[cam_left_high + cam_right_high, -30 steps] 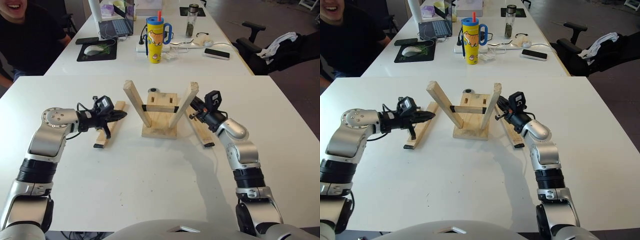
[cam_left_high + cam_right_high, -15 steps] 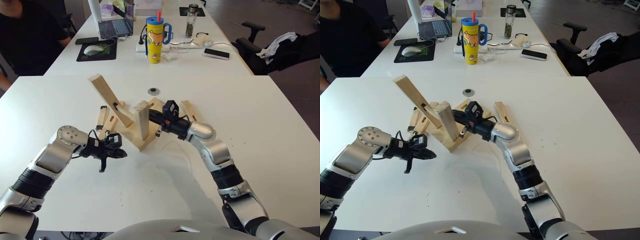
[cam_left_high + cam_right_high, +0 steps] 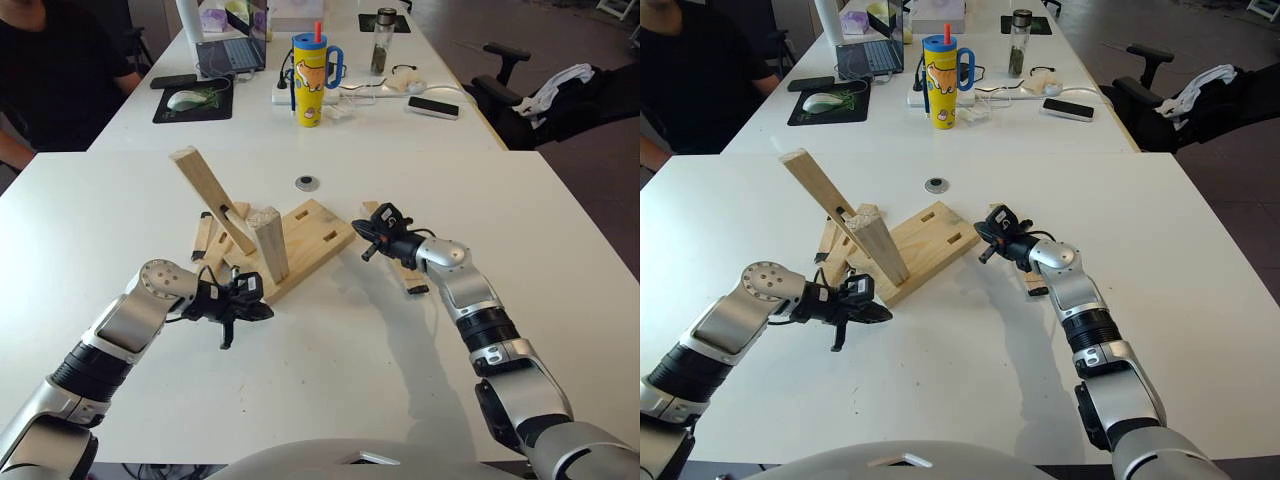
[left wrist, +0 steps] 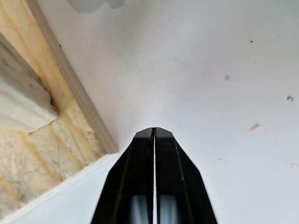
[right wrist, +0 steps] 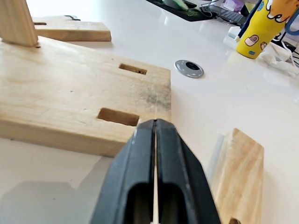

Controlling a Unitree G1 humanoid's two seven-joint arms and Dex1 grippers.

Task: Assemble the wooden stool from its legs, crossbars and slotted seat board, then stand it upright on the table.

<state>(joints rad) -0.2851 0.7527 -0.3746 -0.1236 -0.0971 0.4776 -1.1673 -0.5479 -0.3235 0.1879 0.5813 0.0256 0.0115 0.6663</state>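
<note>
Both arms have repositioned: left gripper (image 4: 154, 131), fingers pressed together and empty, sits at the seat board's (image 3: 305, 235) near corner; right gripper (image 5: 154, 122), likewise closed on nothing, at its slotted end. Board now lies rotated mid-table, two legs (image 3: 208, 195) up, two slots (image 5: 118, 116) unfilled
</note>
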